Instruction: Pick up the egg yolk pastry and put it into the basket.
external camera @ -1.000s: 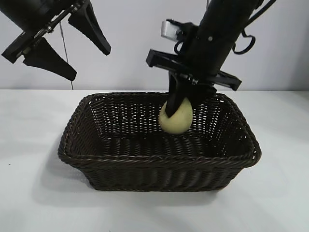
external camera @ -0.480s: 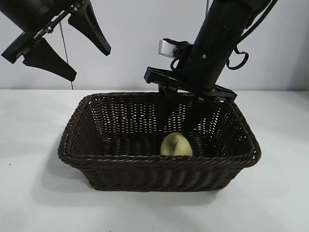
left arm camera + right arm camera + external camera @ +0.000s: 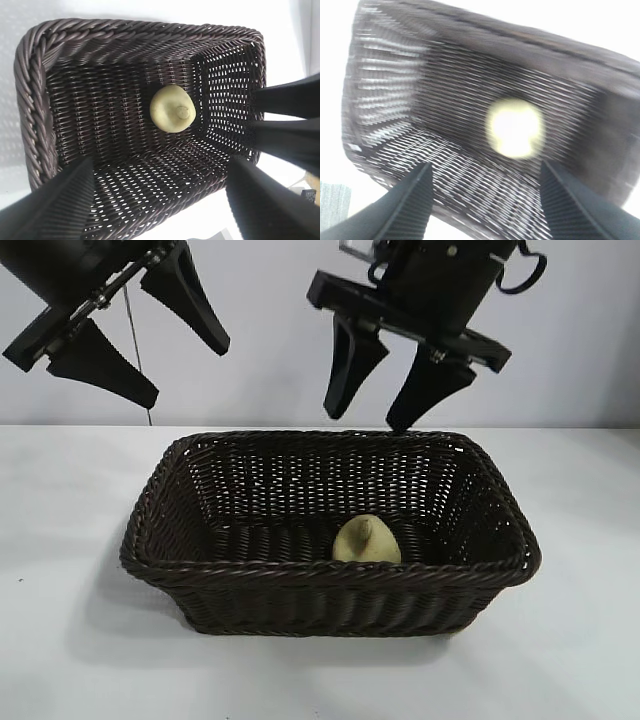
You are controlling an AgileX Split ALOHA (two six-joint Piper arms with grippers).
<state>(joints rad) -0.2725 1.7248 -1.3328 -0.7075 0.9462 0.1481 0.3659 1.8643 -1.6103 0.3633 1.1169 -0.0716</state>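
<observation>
The egg yolk pastry (image 3: 366, 540) lies on the floor of the basket (image 3: 300, 578), free of both arms, near the front wall and a little toward the right arm's side; the left wrist view shows a small dent on its top. The right end effector (image 3: 371, 418) hangs above the basket's back rim with its 2 fingers spread apart and nothing between them. The left end effector (image 3: 178, 368) is up at the exterior view's top left, over the white surface (image 3: 70, 640) beside the basket, its fingers also apart and holding nothing.
</observation>
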